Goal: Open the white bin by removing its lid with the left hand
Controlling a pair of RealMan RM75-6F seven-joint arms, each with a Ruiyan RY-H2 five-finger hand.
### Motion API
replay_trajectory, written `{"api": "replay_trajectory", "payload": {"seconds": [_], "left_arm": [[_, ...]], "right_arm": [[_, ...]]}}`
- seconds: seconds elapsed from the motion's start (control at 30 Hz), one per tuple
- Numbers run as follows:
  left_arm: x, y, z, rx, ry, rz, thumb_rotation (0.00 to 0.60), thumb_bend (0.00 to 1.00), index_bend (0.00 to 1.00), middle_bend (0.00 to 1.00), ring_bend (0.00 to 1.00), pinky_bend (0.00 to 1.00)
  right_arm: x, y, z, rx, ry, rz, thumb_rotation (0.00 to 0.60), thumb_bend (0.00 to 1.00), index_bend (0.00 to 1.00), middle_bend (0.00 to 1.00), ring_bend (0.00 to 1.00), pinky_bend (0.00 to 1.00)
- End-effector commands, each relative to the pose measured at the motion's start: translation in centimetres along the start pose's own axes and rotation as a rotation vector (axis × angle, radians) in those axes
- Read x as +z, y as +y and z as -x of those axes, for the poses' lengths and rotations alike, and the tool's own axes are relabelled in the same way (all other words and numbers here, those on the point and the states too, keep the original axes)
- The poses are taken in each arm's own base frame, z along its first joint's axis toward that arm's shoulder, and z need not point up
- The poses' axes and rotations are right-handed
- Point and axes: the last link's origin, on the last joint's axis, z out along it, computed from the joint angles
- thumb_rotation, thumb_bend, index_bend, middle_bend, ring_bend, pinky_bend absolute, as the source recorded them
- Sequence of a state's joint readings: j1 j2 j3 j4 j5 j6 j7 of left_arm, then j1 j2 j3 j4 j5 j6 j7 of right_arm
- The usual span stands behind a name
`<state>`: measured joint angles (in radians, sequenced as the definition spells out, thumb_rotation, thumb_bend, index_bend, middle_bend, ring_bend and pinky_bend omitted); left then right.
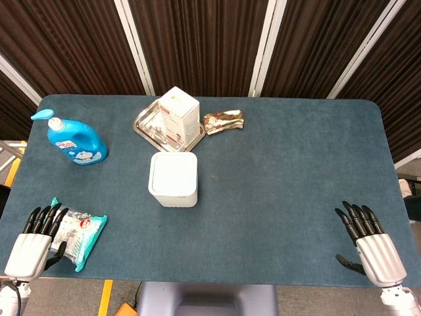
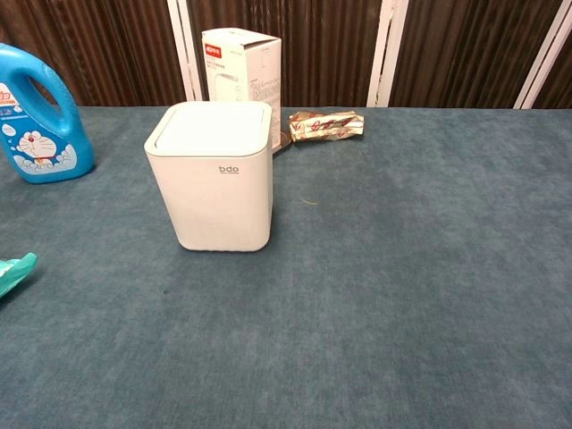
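on the blue-felt table (image 1: 283,197), the lidded white bin (image 1: 173,179) lies at two o'clock from the empty, open-fingered left hand (image 1: 36,240), well apart; right hand (image 1: 368,243) likewise open, farther.

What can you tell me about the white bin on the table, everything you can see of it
The white bin is a smooth, plastic-looking box with rounded corners, tapering slightly toward its base. Its flat white lid is still seated and closed. Small dark lettering sits high on the front face. It stands upright on the blue table cloth, near the middle, just in front of the metal tray without touching it. Neither hand touches it.
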<state>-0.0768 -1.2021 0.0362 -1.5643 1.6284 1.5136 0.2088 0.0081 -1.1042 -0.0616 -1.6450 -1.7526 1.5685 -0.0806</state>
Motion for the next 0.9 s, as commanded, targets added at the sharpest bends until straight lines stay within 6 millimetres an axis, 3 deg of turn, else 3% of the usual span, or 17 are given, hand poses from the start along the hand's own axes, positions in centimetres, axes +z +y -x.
{"api": "replay_trajectory", "payload": {"seconds": [0.03, 0.13, 0.23, 0.3, 0.4, 0.5, 0.53, 0.57, 0.63, 0.8, 0.9], "left_arm": [[0.0, 0.1, 0.1, -0.002, -0.003, 0.004, 0.6, 0.44, 0.0, 0.0, 0.0, 0.04], [0.4, 0.5, 0.2, -0.022, 0.001, 0.022, 0.6, 0.44, 0.0, 0.0, 0.0, 0.06], [1.4, 1.4, 0.0, -0.065, 0.042, 0.062, 0.6, 0.44, 0.0, 0.03, 0.04, 0.2], [2.9, 2.6, -0.4, -0.109, 0.073, 0.121, 0.6, 0.45, 0.0, 0.18, 0.19, 0.42], [5.1, 4.8, -1.0, -0.224, 0.087, 0.196, 0.6, 0.49, 0.0, 0.42, 0.4, 0.65], [7.1, 7.2, -1.5, -0.318, 0.055, 0.261, 0.6, 0.52, 0.0, 0.84, 0.76, 0.92], [7.6, 8.0, -1.5, -0.351, 0.026, 0.275, 0.6, 0.52, 0.0, 0.91, 0.84, 0.96], [8.0, 8.8, -1.6, -0.382, -0.017, 0.289, 0.6, 0.53, 0.0, 0.98, 0.94, 1.0], [9.0, 10.5, -2.0, -0.447, -0.119, 0.317, 0.6, 0.54, 0.0, 1.0, 1.0, 1.0], [11.5, 13.5, -3.1, -0.429, -0.177, 0.339, 0.6, 0.53, 0.0, 1.0, 1.0, 1.0], [11.8, 14.0, -3.2, -0.422, -0.183, 0.337, 0.6, 0.52, 0.0, 1.0, 1.0, 1.0]], "right_arm": [[0.0, 0.0, 0.0, 0.001, 0.001, 0.001, 0.6, 0.08, 0.0, 0.0, 0.0, 0.0], [-0.1, 0.1, -0.1, 0.001, 0.004, 0.006, 0.6, 0.08, 0.0, 0.0, 0.0, 0.0], [-0.1, 0.1, -0.1, 0.0, 0.008, 0.014, 0.6, 0.08, 0.0, 0.0, 0.0, 0.0], [-0.1, 0.0, 0.0, -0.004, 0.004, 0.012, 0.6, 0.08, 0.0, 0.0, 0.0, 0.0], [0.0, -0.1, 0.1, -0.01, 0.0, 0.009, 0.6, 0.08, 0.0, 0.0, 0.0, 0.0], [0.1, -0.1, 0.2, -0.012, -0.006, 0.01, 0.6, 0.08, 0.0, 0.0, 0.0, 0.0], [0.1, -0.1, 0.2, -0.011, -0.007, 0.01, 0.6, 0.08, 0.0, 0.0, 0.0, 0.0], [0.1, -0.1, 0.2, -0.01, -0.008, 0.01, 0.6, 0.08, 0.0, 0.0, 0.0, 0.0], [0.0, 0.0, 0.1, -0.005, -0.008, 0.008, 0.6, 0.08, 0.0, 0.0, 0.0, 0.0], [-0.1, 0.2, -0.2, 0.006, 0.003, 0.007, 0.6, 0.08, 0.0, 0.0, 0.0, 0.0], [-0.1, 0.2, -0.2, 0.007, 0.003, 0.007, 0.6, 0.08, 0.0, 0.0, 0.0, 0.0]]}}
